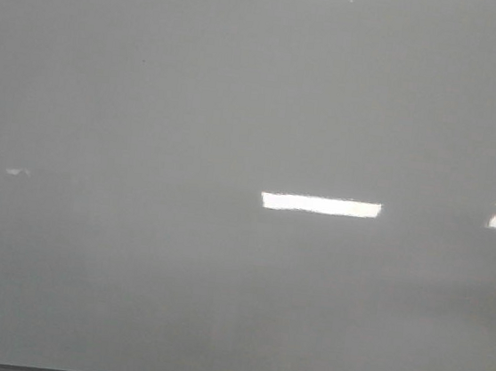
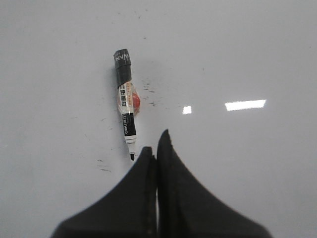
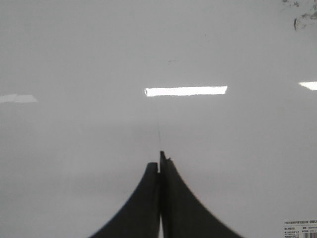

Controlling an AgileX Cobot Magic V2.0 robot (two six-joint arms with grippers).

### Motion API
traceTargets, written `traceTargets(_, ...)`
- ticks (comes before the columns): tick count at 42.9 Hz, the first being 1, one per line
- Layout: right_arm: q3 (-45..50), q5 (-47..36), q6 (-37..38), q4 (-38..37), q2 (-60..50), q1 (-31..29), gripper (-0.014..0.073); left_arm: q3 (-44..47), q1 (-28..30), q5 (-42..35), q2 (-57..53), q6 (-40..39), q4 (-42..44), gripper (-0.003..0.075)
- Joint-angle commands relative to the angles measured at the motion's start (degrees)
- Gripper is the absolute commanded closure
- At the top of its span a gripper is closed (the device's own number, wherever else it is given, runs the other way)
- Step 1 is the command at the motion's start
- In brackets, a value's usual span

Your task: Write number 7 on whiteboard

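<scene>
The whiteboard [image 1: 239, 104] fills the front view, bare of strokes, a metal strip along its lower edge. Left claw [image 2: 156, 144] pressed together, gripping nothing; an uncapped marker [image 2: 126, 111] lies flat just beside its tips, not touching. Right claw [image 3: 159, 161] likewise pressed together, empty, over bare board.

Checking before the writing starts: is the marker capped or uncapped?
Uncapped. In the left wrist view the marker lies flat on the whiteboard with its dark tip bare, pointing toward the shut left hand.
</scene>
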Motion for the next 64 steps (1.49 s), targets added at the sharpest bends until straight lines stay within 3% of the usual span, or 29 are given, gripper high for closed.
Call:
traceTargets(1,-0.3,-4.4,-0.4,0.0,-0.5,0.1,0.066,0.2,0.1,-5.3,-0.9,-0.5,-0.5,0.0741)
traceTargets(64,-0.3,-6.7,-0.4,0.1,-0.5,0.1,0.066,0.2,0.1,-6.8,-0.9,-0.5,-0.6,0.0741)
